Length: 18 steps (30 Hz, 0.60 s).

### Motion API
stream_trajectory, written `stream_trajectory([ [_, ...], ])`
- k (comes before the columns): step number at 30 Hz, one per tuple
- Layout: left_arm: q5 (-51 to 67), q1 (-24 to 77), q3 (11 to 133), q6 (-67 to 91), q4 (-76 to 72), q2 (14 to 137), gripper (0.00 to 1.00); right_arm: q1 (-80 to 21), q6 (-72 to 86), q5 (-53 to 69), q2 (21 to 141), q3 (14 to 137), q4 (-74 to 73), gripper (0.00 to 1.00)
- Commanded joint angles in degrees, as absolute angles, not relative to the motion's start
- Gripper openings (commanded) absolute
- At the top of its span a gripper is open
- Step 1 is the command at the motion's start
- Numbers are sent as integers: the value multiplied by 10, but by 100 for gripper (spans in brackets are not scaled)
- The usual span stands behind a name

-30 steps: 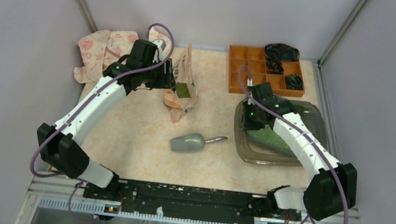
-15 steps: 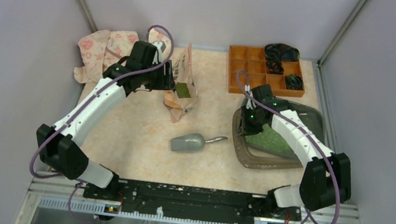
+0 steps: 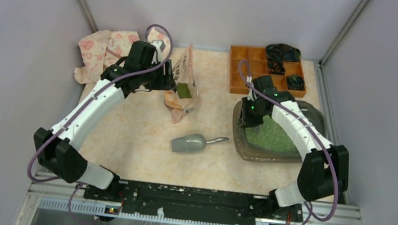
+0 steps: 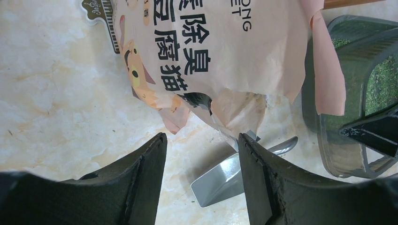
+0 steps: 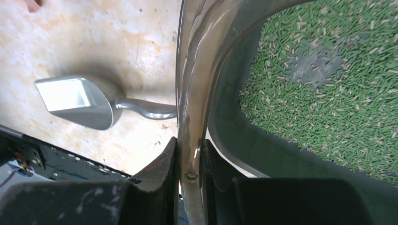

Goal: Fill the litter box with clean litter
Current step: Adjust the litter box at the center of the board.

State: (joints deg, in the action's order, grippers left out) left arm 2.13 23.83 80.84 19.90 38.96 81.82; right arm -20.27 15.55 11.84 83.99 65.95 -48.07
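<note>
The dark grey-green litter box (image 3: 238,134) sits at the right of the table, with clean litter (image 3: 270,136) spread as green granules over its floor. My right gripper (image 3: 249,116) is shut on the box's left rim (image 5: 192,84). In the right wrist view the right gripper (image 5: 188,143) has one finger outside the wall and one inside, with the litter (image 5: 338,93) to the right. My left gripper (image 3: 169,82) stands open beside the pink printed bag (image 3: 184,82). In the left wrist view the left gripper (image 4: 202,137) holds nothing, and the bag (image 4: 220,51) lies just beyond its fingertips.
A grey scoop (image 3: 190,143) lies empty on the table between the bag and the box. An orange organiser (image 3: 258,68) with dark items stands just behind the box. A pink cloth (image 3: 102,50) is bunched at the back left. Enclosure walls close in both sides.
My right arm's elbow has swung left and the litter box has shifted and turned in its grip. The litter has spread from the near left corner across the floor. The left arm has barely moved.
</note>
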Motion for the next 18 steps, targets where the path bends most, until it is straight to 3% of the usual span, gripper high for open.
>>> stream_trajectory([
  [1, 23, 235, 808, 201, 383, 799, 64, -192, 183, 119, 850, 723, -481, 0],
  [18, 41, 235, 797, 206, 375, 785, 64, -154, 305, 80, 904, 729, -419, 0],
])
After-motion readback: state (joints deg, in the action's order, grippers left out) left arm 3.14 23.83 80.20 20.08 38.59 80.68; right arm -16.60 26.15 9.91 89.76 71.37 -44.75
